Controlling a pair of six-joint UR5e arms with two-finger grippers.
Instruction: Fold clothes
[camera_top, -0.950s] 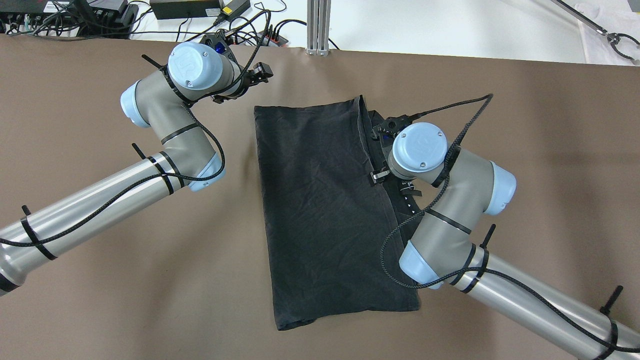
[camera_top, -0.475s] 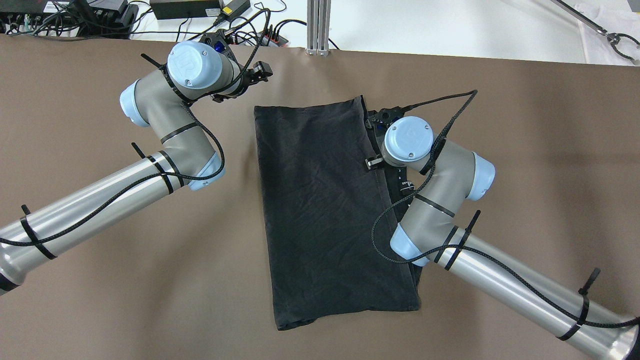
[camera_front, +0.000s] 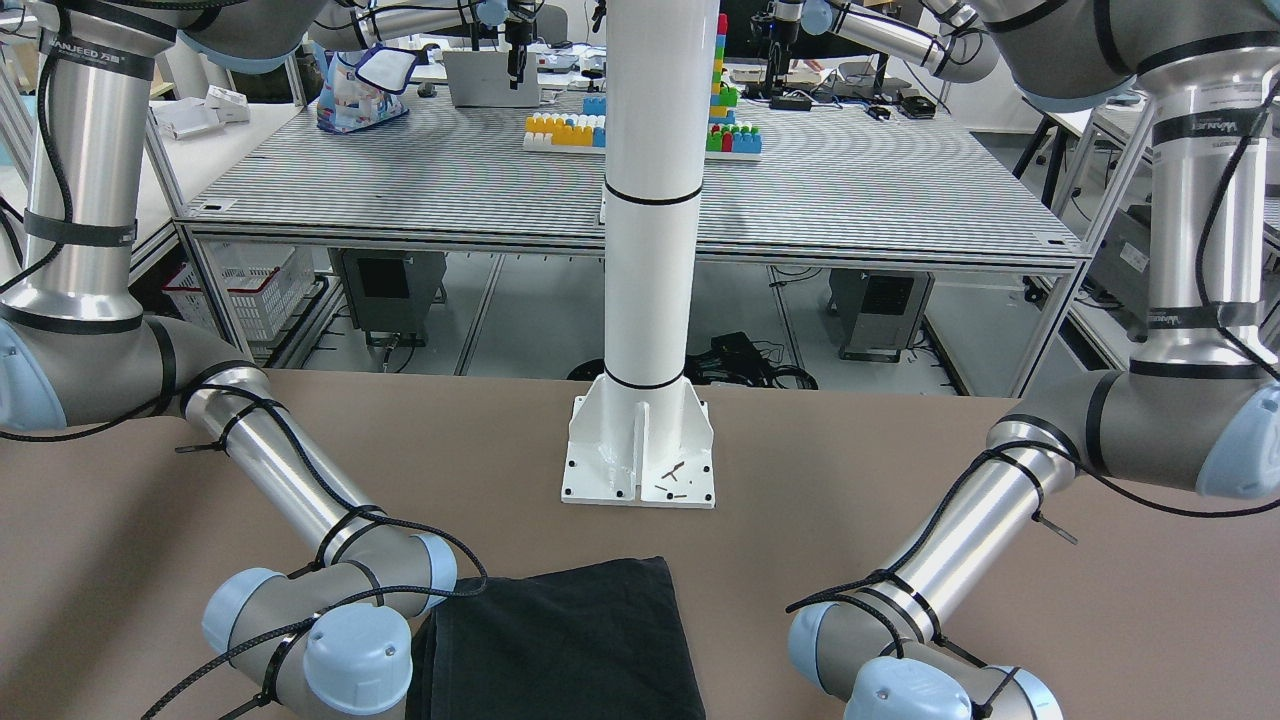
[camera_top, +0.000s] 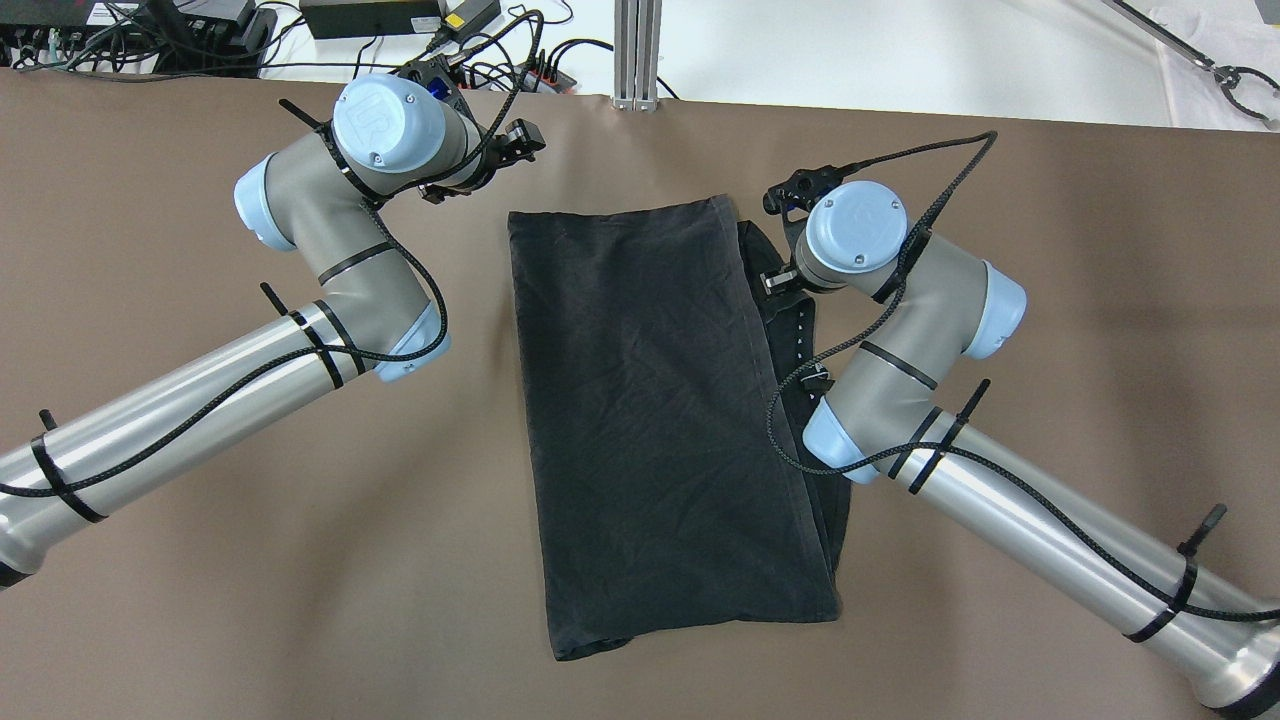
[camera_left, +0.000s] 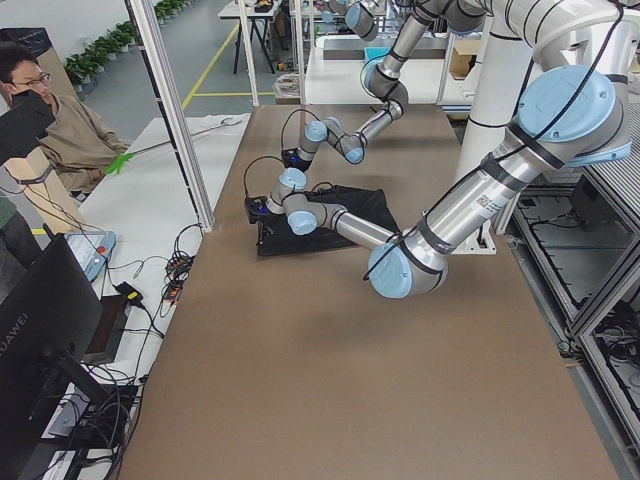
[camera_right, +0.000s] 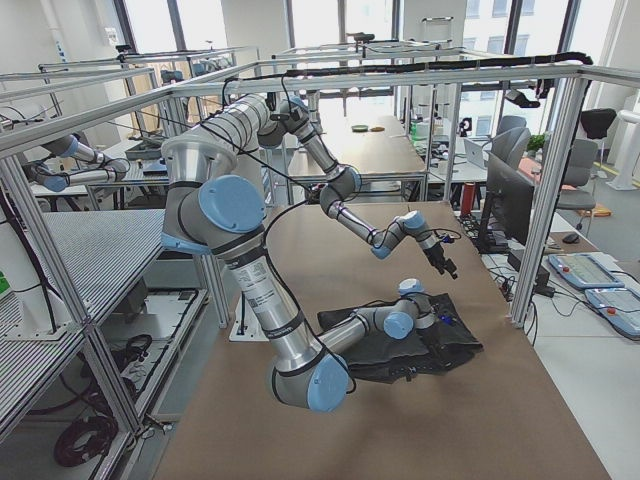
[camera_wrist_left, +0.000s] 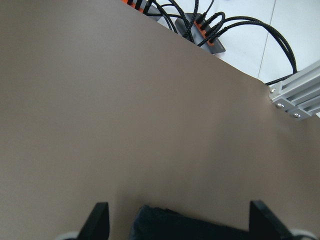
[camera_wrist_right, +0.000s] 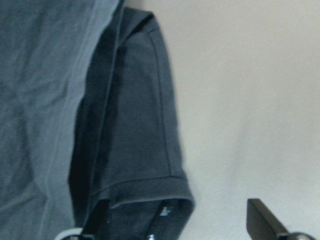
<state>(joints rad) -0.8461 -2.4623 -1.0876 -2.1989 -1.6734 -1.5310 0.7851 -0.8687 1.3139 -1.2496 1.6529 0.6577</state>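
The clothes are one black garment (camera_top: 650, 400) lying flat and folded lengthwise in the middle of the brown table (camera_top: 1050, 300). A short sleeve (camera_wrist_right: 145, 150) sticks out along its right edge. My right gripper (camera_wrist_right: 177, 215) hovers open over that sleeve's hem near the garment's far right corner; in the overhead view the right wrist (camera_top: 855, 235) hides it. My left gripper (camera_wrist_left: 180, 215) is open with nothing in it, just beyond the garment's far left corner (camera_wrist_left: 165, 225), which shows between its fingers. The garment's near end (camera_front: 570, 640) lies in front of the white pillar.
The white pillar's base plate (camera_front: 640, 450) stands on the robot's side of the table. A power strip with cables (camera_top: 545, 75) and an aluminium post (camera_top: 637, 50) sit at the far edge. A person (camera_left: 50, 130) sits beyond the table in the exterior left view.
My right arm has moved along the garment's right edge toward the far side of the table. The left arm has barely shifted, and the garment lies as before.
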